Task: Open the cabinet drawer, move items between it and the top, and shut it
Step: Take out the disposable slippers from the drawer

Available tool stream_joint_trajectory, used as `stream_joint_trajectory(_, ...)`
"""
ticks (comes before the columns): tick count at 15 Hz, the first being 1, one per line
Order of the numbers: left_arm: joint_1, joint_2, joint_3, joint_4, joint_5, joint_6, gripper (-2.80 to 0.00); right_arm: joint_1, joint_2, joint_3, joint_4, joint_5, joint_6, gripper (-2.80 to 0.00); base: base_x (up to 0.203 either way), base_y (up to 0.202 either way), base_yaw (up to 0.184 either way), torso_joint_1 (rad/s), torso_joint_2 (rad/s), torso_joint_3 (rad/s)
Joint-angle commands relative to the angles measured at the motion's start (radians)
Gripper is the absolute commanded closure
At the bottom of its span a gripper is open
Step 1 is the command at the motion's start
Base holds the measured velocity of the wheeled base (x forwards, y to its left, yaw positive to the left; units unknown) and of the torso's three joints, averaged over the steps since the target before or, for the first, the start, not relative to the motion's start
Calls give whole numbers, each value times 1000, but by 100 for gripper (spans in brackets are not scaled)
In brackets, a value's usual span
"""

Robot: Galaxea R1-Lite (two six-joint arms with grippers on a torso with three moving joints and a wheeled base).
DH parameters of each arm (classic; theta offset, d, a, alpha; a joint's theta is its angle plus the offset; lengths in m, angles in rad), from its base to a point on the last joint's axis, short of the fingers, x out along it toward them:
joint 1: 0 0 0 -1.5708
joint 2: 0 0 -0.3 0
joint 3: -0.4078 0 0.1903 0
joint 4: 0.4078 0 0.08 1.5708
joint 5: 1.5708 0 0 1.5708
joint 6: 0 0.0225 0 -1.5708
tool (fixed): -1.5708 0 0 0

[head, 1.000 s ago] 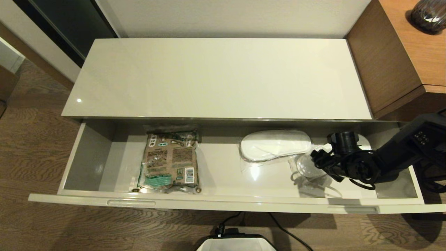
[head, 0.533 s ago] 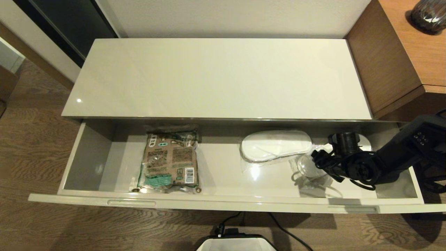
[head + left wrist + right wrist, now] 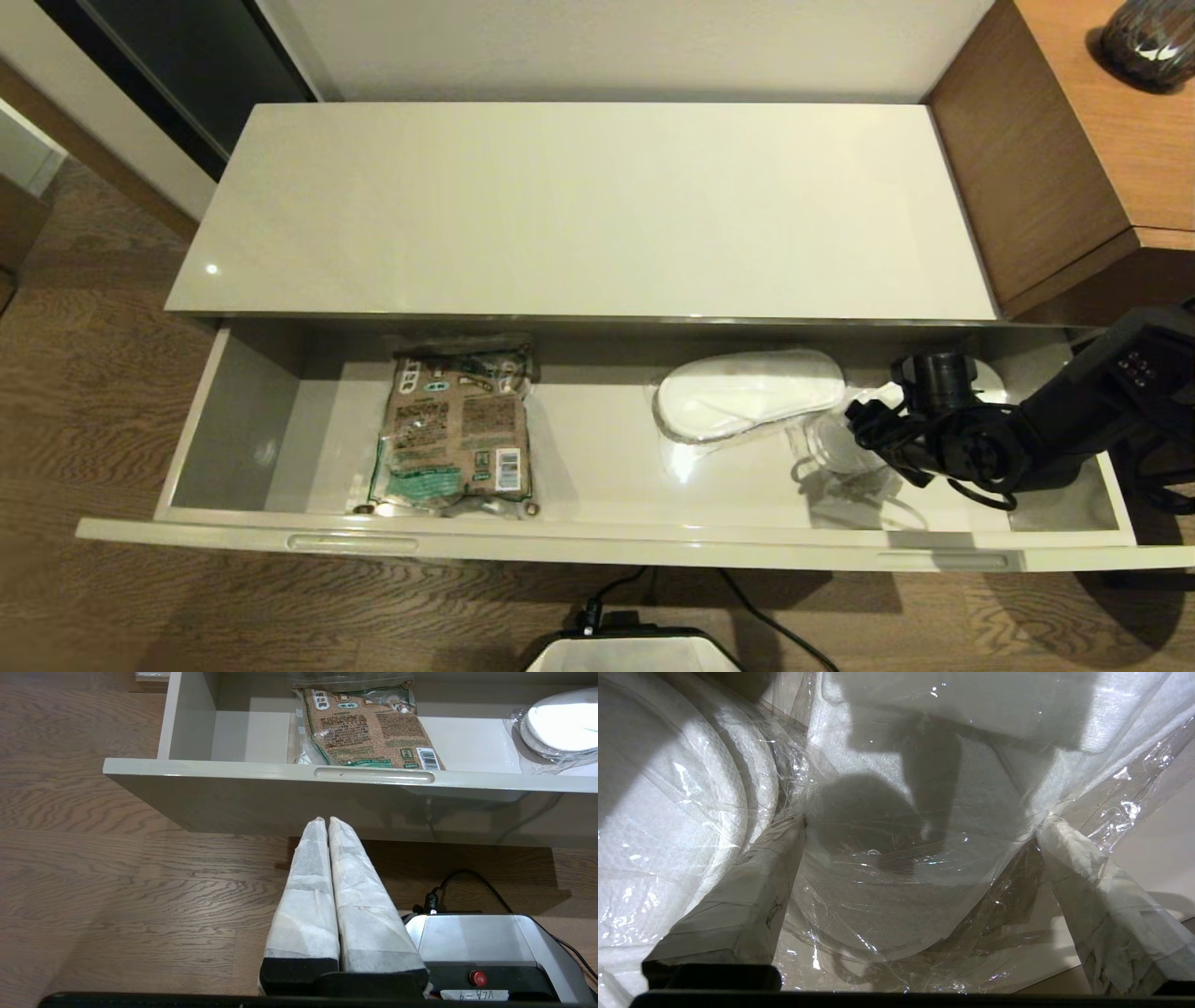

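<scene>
The cabinet drawer (image 3: pixel 597 549) stands pulled out below the top (image 3: pixel 579 205), which carries nothing. In the drawer's left half lies the brown-and-green pouch (image 3: pixel 455 431). The white slippers in clear wrap (image 3: pixel 752 394) lie right of the middle. My right gripper (image 3: pixel 864 434) is down inside the drawer at their right end. Seen from the right wrist, that gripper (image 3: pixel 920 823) is open, its fingertips (image 3: pixel 791 828) pressing the wrap on either side of a slipper's rounded end (image 3: pixel 887 877). My left gripper (image 3: pixel 327 820) is shut and empty, low before the drawer front. A white soft block (image 3: pixel 971 704) lies beyond the slipper; the tissue pack cannot be told apart.
A brown wooden desk (image 3: pixel 1074 159) with a dark vase (image 3: pixel 1148 37) adjoins the cabinet on the right. The drawer front has a handle slot (image 3: pixel 373 775). My base (image 3: pixel 635 653) and its cable sit on the wooden floor under the drawer.
My right arm has shifted a little to the right inside the drawer, and the wrapped slippers have slid right with it. The pouch and drawer have not moved.
</scene>
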Motion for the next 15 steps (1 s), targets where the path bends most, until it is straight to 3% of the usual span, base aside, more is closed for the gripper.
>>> stream_joint_trajectory(1,1,0,0,0,0,0,0,0,7,5,-3,-2,2,-280,0,0,0,0,0,0)
stream_joint_trajectory(2,1,0,0,0,0,0,0,0,7,6,-3,-2,1,0,0,0,0,0,0,0)
stream_joint_trajectory(15,1,0,0,0,0,0,0,2,1,12,-8,2,2,0,0,0,0,0,0,0)
